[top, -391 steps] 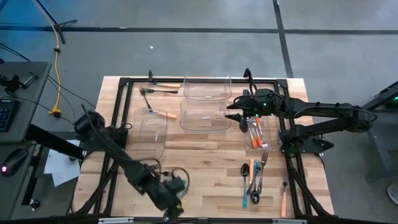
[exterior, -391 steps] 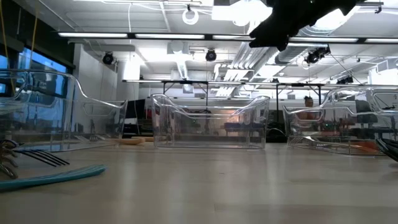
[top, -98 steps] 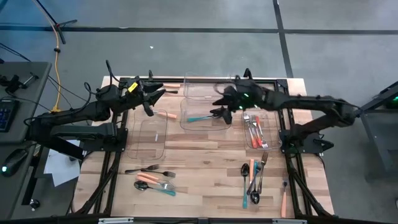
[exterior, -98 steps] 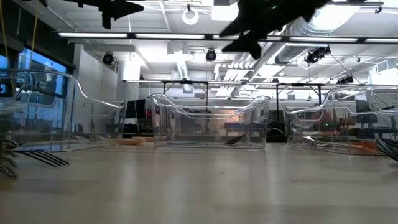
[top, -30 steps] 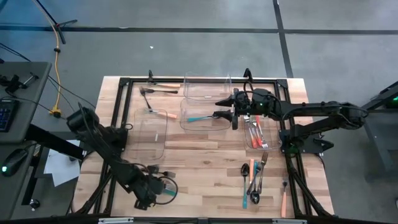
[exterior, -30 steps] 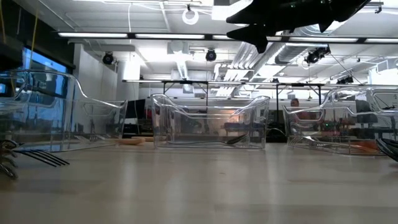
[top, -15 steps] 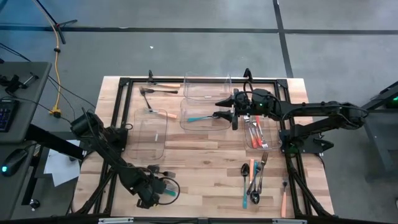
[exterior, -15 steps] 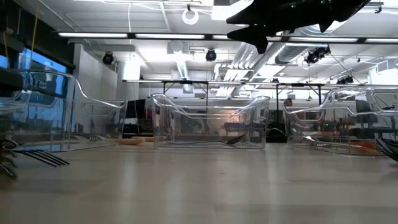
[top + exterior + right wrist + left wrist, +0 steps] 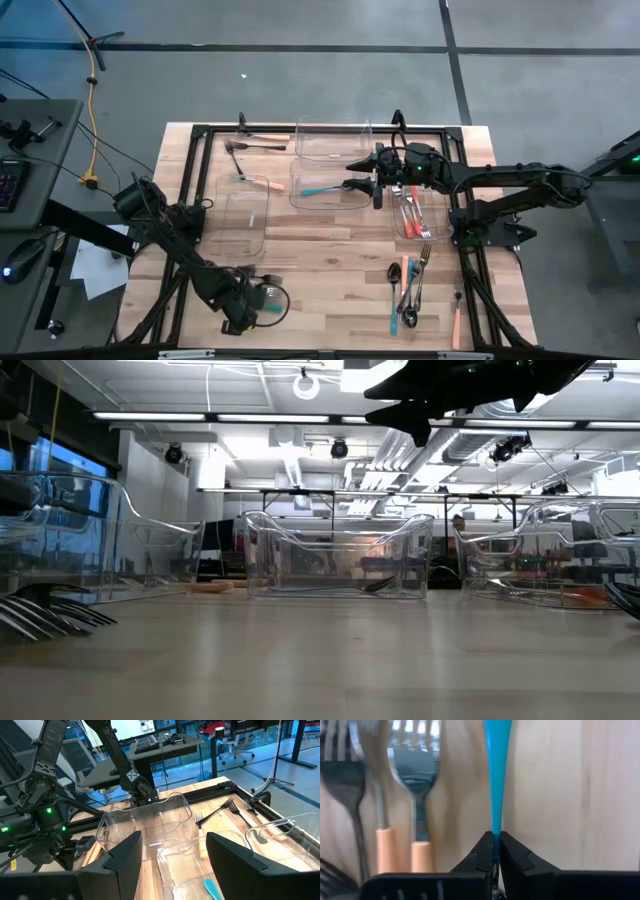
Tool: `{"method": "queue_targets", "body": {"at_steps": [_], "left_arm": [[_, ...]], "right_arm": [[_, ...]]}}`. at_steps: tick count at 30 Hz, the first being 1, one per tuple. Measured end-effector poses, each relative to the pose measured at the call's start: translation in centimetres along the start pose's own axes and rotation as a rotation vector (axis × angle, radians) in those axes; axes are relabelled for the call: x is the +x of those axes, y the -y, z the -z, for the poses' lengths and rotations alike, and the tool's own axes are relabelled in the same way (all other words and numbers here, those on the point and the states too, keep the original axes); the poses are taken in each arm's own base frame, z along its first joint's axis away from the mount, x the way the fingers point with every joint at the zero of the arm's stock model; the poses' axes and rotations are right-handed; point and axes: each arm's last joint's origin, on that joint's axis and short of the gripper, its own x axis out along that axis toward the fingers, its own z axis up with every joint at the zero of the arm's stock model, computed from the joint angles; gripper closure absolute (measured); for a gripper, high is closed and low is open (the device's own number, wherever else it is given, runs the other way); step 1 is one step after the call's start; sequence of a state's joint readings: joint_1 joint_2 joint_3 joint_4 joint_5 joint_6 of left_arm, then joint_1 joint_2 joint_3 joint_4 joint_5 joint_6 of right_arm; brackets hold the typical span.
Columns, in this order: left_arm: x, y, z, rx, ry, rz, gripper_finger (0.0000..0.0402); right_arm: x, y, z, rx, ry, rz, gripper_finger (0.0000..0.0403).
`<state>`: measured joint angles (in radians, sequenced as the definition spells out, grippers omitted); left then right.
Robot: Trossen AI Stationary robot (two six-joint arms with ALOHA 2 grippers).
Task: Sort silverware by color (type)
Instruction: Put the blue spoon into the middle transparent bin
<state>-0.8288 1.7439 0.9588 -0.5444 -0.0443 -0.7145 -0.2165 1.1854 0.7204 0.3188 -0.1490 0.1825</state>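
left arm (image 9: 170,235): dark, jointed, thin black cables looped near its wrist
right arm (image 9: 500,182): black links, small green light at the wrist end
left fingers (image 9: 515,862): matte black, angular, wedge-shaped tips
right fingers (image 9: 227,852): black, broad, flat-faced

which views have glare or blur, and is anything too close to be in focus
Low view: ceiling lights blow out to white, and the fork tines at its near edge are smeared. Left wrist view: the left gripper shut on the blue handle is soft, the forks beside it hazy. High view: evenly lit. Right wrist view: clear bin shows faint reflections.
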Motion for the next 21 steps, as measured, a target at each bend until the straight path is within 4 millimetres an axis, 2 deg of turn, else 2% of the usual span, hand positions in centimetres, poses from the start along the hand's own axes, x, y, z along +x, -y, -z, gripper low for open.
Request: {"method": "queue_targets", "body": {"at_steps": [5, 8, 12, 15, 18, 21], "left_arm": [[-0.3, 0.3, -0.2, 0.039, -0.001, 0.066, 0.0399], [-1.6, 0.5, -0.3, 0.053, 0.016, 0.136, 0.04], [-5.6, 0.2, -0.5, 0.047, 0.12, 0.219, 0.04], [-9.3, -1.2, -0.7, 0.016, 0.219, 0.274, 0.0401], [-13.2, -3.9, -0.1, -0.023, 0.291, 0.284, 0.0401], [-16.3, -7.5, 1.1, -0.104, 0.347, 0.216, 0.0401]], "right_arm": [[0.0, 0.0, 0.0, 0.0, 0.0, 0.0, 0.0197], [0.0, 0.0, 0.0, 0.0, 0.0, 0.0, 0.0197], [0.0, 0.0, 0.0, 0.0, -0.001, 0.0, 0.0197], [0.0, 0.0, 0.0, -0.004, -0.002, 0.0, 0.0197], [0.0, 0.0, 0.0, -0.006, -0.002, 0.0, 0.0197], [0.0, 0.0, 0.0, -0.007, -0.002, 0.0, 0.0197]]}}
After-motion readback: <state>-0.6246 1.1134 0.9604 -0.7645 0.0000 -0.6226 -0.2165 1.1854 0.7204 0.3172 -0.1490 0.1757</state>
